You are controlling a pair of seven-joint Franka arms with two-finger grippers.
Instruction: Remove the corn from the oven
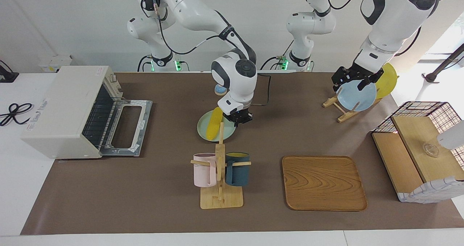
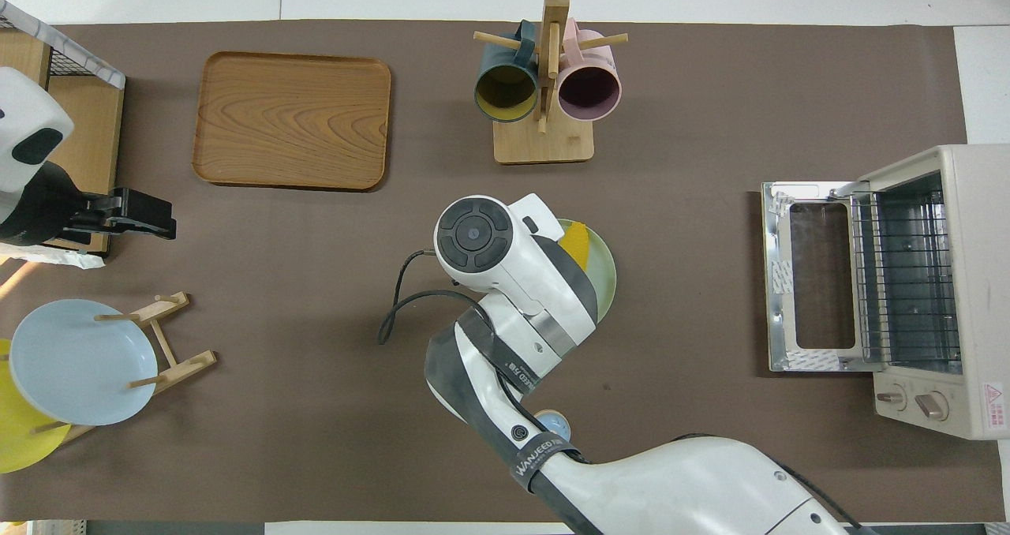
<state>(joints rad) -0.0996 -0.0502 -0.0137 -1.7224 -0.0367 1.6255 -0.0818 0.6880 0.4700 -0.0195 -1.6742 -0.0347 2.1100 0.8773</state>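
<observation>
The yellow corn [image 1: 214, 125] lies on a pale green plate [image 1: 203, 128] in the middle of the table, just nearer to the robots than the mug rack [image 1: 220, 166]. My right gripper [image 1: 240, 118] is shut on that plate's rim, at the side toward the left arm's end. The plate is low over the table; whether it rests there I cannot tell. In the overhead view the right wrist covers most of the corn [image 2: 576, 239] and plate [image 2: 604, 271]. The cream oven [image 1: 61, 108] stands at the right arm's end, door [image 1: 127, 127] folded down, rack bare. My left gripper [image 1: 353, 82] waits, open, over the table by the plate rack.
A wooden tray [image 1: 323, 182] lies beside the mug rack toward the left arm's end. A blue plate [image 1: 357, 95] and a yellow plate stand in a rack. A wire-framed wooden box [image 1: 420, 148] sits at that end. A small blue bell [image 2: 552, 423] sits near the robots.
</observation>
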